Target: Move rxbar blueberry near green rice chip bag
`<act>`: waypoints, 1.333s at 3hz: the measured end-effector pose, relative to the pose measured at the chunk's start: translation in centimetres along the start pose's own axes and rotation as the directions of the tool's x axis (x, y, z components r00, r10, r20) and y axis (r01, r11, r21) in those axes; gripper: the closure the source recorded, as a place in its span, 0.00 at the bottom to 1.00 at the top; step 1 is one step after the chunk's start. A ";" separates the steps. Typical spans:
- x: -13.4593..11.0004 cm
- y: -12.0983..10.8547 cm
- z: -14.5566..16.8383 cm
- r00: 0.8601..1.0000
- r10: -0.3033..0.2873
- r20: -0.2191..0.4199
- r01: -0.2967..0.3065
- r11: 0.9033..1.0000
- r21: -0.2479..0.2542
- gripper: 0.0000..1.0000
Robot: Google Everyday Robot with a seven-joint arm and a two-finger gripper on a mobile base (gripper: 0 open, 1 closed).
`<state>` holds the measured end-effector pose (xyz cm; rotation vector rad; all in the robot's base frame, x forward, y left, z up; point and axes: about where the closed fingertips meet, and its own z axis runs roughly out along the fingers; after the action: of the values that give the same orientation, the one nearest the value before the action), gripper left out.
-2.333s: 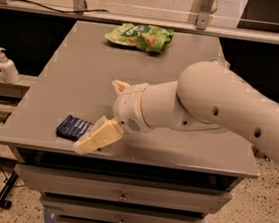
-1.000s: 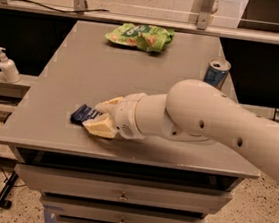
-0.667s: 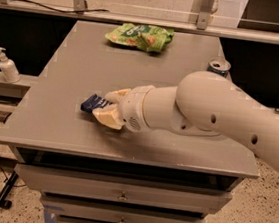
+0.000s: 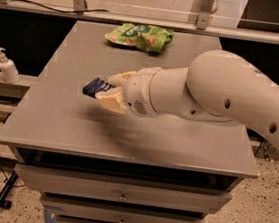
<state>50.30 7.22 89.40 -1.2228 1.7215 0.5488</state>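
The rxbar blueberry [image 4: 95, 86] is a small dark navy bar held between the cream fingers of my gripper [image 4: 109, 90], lifted a little above the middle-left of the grey table [image 4: 68, 120]. The gripper is shut on the bar; only the bar's left end sticks out. The green rice chip bag [image 4: 139, 36] lies flat at the far edge of the table, well beyond the gripper and slightly to its right. My large white arm [image 4: 222, 93] reaches in from the right.
A white pump bottle [image 4: 6, 66] stands on a lower shelf at the left. The table has drawers [image 4: 119, 197] below its front edge. A metal rail [image 4: 140, 19] runs behind the table.
The gripper was still open as the bar moved from the front left of the table back and to the right, towards the green bag, and has only just closed on it. The arm now hides the drink can.
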 end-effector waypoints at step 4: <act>-6.3 -19.3 7.5 0.995 -0.092 0.026 0.081 0.959 0.270 1.00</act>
<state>71.35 8.29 94.14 -1.0796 1.6406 0.2728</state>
